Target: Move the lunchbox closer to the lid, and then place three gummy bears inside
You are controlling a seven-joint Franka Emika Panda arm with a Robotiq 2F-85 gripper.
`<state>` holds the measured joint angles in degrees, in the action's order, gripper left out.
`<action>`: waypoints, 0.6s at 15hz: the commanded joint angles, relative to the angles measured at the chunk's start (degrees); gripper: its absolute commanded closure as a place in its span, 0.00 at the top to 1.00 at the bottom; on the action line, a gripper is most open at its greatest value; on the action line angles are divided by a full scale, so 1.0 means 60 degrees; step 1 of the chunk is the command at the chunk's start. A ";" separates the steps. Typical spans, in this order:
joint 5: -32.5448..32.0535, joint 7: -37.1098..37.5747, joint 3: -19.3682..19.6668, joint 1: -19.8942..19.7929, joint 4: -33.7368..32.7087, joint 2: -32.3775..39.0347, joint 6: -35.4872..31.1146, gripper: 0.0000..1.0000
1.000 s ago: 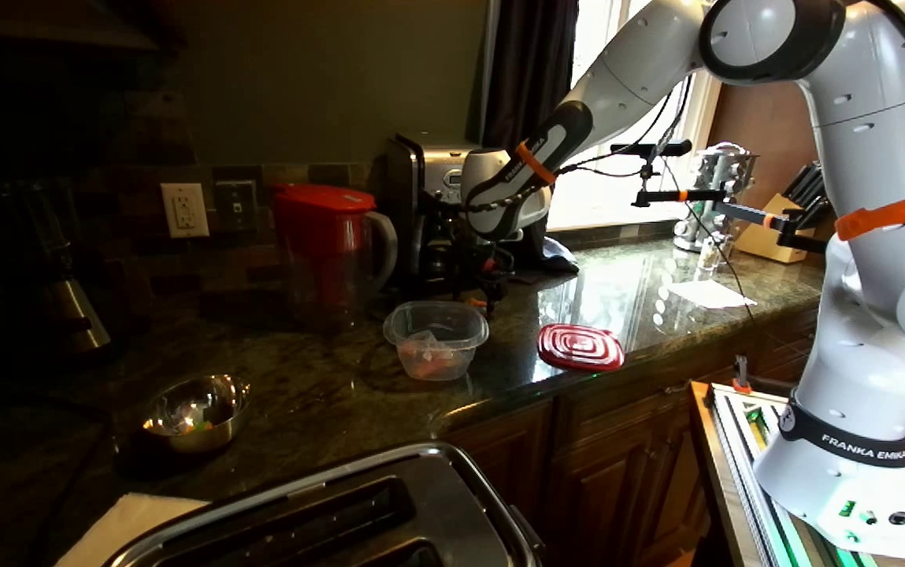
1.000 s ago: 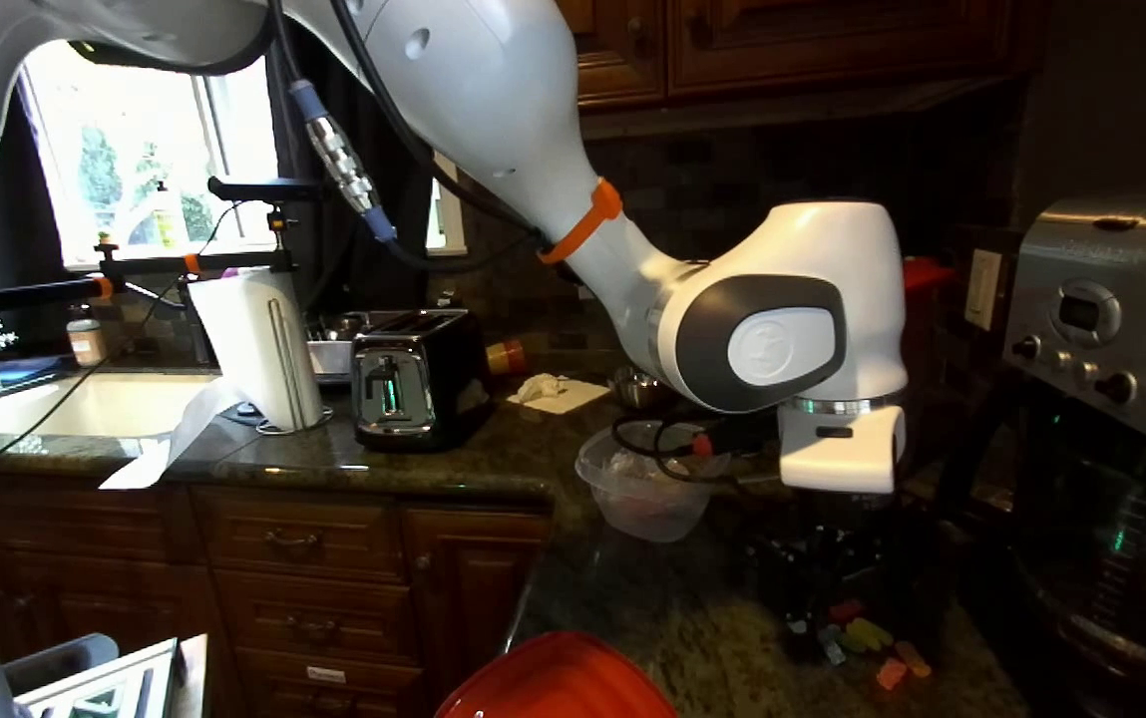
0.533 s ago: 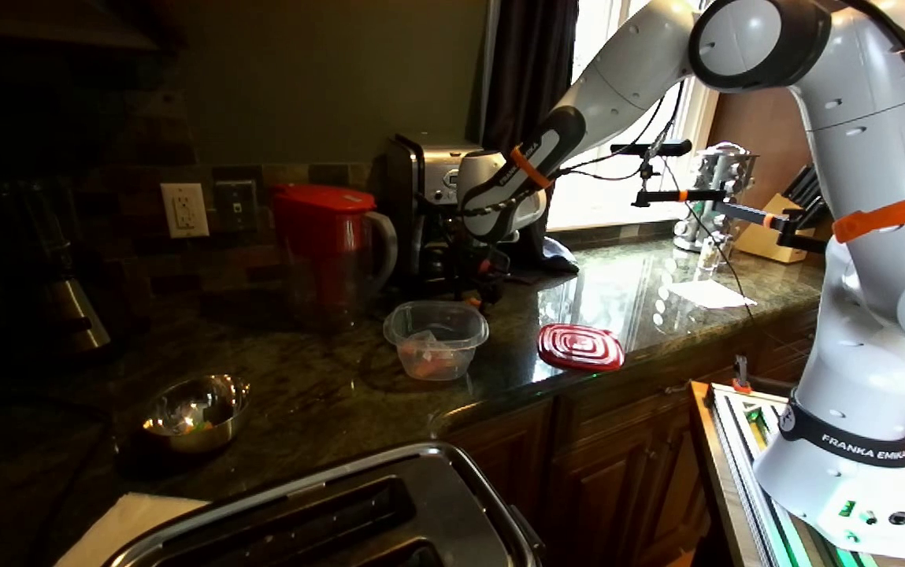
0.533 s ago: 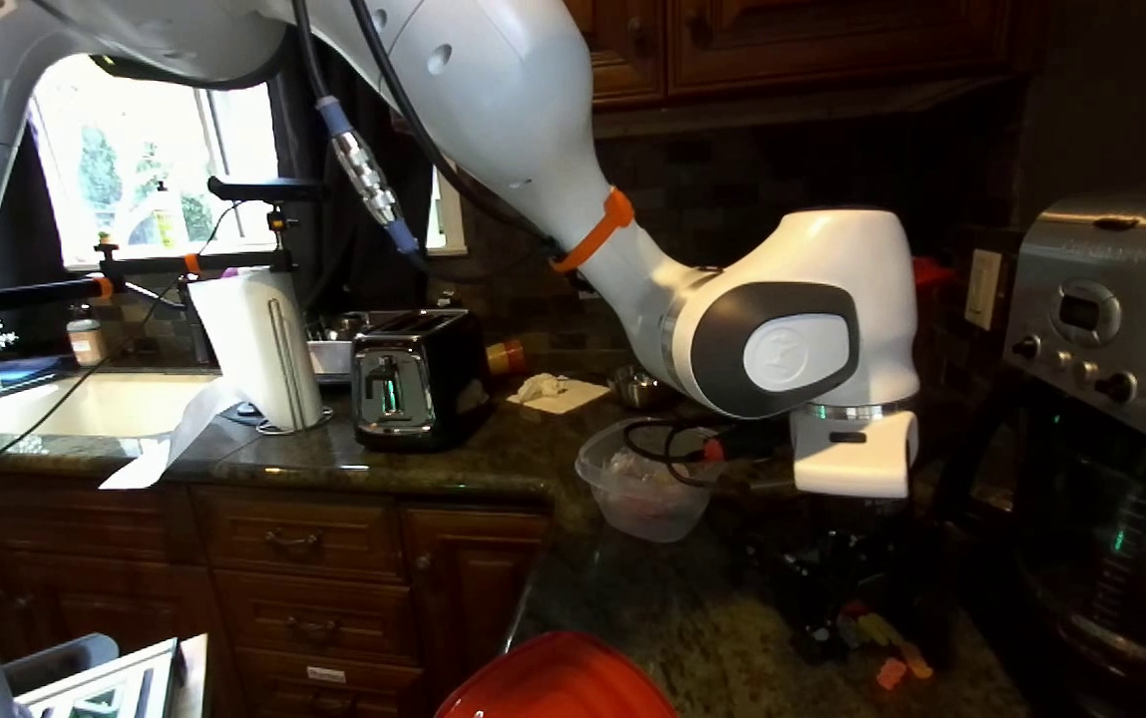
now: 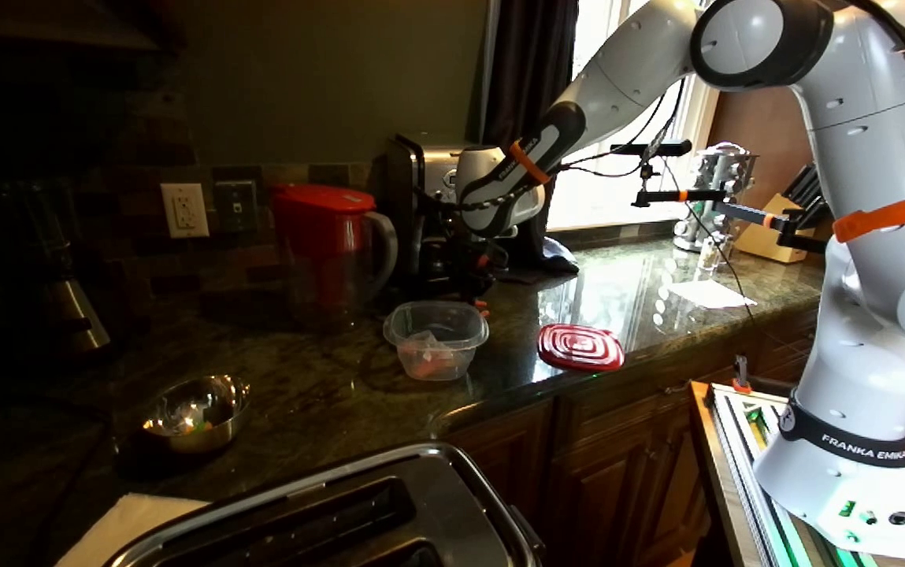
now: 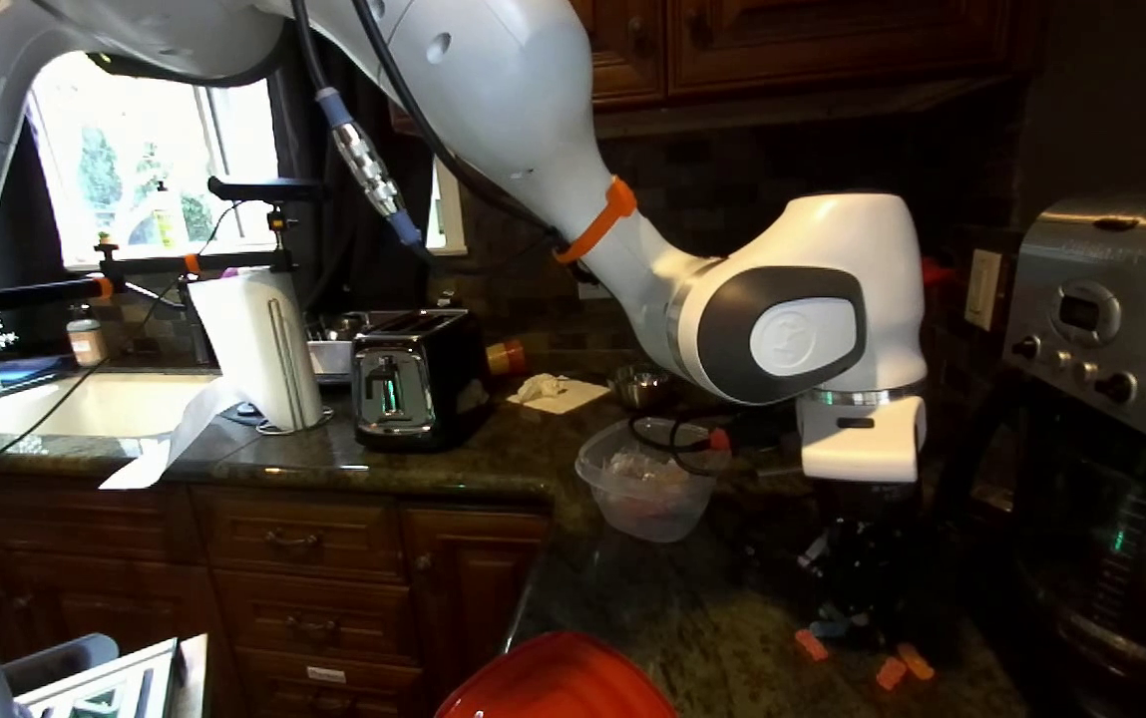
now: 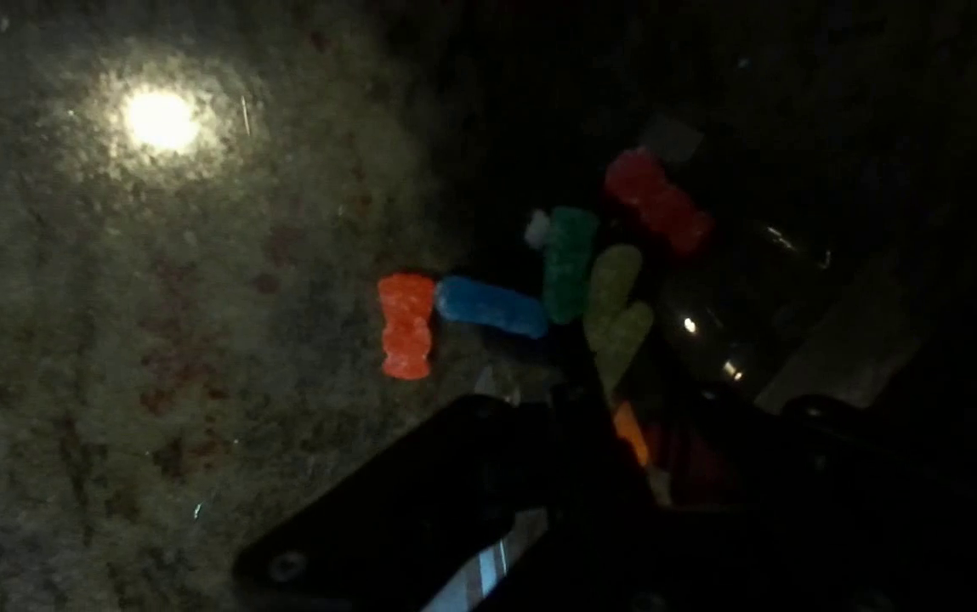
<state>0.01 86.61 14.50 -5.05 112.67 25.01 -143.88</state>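
Note:
The clear lunchbox (image 5: 436, 335) stands on the dark counter; crumpled plastic and something pinkish show inside. To its right, apart from it, lies the red lid (image 5: 580, 347), whose edge (image 6: 558, 683) also shows in an exterior view. My gripper (image 7: 616, 374) hangs low over loose gummy bears behind the lunchbox. A yellow gummy bear (image 7: 611, 293) appears between its dark fingertips, but shadow hides whether the pads press on it. Around it lie orange-red (image 7: 407, 327), blue (image 7: 492, 306), green (image 7: 570, 263) and red (image 7: 658, 202) bears. An orange bit (image 7: 631, 433) shows beside a finger.
The coffee maker (image 6: 1111, 329) stands close to my gripper, and a red pitcher (image 5: 330, 244) is behind the lunchbox. A metal bowl (image 5: 198, 413) with small coloured bits and a toaster (image 5: 326, 512) are farther off. The counter edge runs just in front of the lid.
The gripper has shifted slightly and come down a little. In an exterior view the yellow bear no longer shows, while an orange-red one has appeared beside the gripper. Lunchbox and lid have not moved.

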 commanded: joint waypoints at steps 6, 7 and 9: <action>-0.0990 0.0251 0.0265 0.0607 0.1512 -0.1737 0.0184 0.02; -0.1116 0.0214 0.0222 0.0616 0.1746 -0.1992 0.0215 0.02; -0.1284 0.0051 0.0079 0.0603 0.2351 -0.2657 0.0083 0.02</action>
<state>-5.26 86.67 15.06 -2.32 119.82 16.29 -143.70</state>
